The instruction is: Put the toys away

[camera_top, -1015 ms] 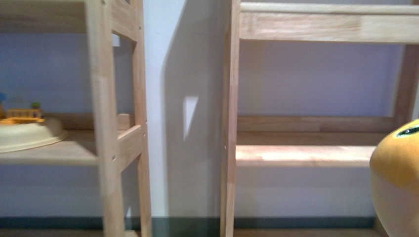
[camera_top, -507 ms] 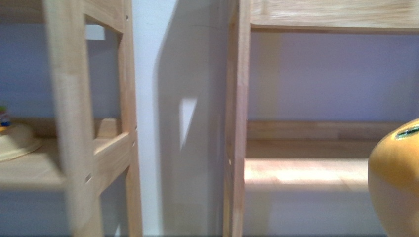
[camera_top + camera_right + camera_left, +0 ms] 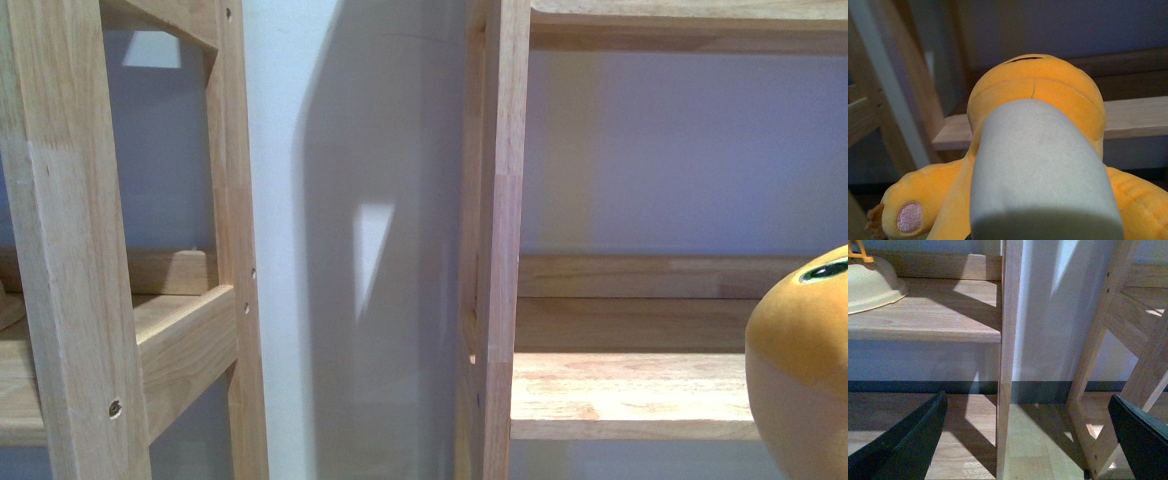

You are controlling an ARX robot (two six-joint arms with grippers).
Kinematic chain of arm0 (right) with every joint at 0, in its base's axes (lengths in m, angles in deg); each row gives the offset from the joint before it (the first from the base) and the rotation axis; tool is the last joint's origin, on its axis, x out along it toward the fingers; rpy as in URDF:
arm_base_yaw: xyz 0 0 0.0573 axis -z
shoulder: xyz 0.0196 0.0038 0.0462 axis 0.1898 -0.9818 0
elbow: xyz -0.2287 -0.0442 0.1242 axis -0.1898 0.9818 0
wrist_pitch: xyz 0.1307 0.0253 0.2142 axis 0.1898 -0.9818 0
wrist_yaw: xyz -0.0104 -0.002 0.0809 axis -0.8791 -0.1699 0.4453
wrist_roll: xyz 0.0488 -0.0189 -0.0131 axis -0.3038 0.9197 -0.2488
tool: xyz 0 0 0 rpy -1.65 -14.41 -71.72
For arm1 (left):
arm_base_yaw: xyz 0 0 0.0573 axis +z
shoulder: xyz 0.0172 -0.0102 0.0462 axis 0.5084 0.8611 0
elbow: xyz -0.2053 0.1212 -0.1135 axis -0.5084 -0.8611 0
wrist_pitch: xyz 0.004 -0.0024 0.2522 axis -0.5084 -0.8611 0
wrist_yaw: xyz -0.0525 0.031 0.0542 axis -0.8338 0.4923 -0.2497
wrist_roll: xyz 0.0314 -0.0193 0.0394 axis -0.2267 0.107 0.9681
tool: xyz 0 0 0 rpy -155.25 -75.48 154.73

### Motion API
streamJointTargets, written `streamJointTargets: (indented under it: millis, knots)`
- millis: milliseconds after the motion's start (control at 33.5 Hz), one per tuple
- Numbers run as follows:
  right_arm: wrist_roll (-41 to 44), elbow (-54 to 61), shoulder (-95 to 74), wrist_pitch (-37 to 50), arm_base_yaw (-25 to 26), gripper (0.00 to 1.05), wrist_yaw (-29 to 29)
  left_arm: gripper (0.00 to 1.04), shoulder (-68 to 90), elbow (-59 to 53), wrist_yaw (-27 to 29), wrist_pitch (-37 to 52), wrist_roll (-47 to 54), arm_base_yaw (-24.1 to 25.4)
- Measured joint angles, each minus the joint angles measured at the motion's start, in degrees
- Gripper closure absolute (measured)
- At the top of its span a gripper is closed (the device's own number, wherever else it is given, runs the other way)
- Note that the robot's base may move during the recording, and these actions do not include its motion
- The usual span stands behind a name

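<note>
The right pincer's jaws are hidden behind the plush toy (image 3: pixel 1034 92), so its grip cannot be told; the left pincer (image 3: pixel 1028 402) hangs wide and empty. The toy sits close against the right wrist, level with the shelf (image 3: pixel 630 392), which has drawn nearer, so placing is probably next.

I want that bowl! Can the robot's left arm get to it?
Probably yes: the left pincer is open and empty, and the bowl sits on an open shelf with nothing in front of it.
</note>
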Motion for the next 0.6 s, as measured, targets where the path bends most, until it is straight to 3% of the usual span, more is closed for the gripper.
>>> streamJointTargets:
  millis: [149,597]
  knots:
    - [2.89,-8.37,-5.07,1.68,3.28,0.94,0.94,0.06,0.00,0.00,0.00,0.00,0.00,0.00]
    - [8.44,-32.00,-20.11,6.91,4.83,0.94,5.49,0.06,0.00,0.00,0.00,0.00,0.00,0.00]
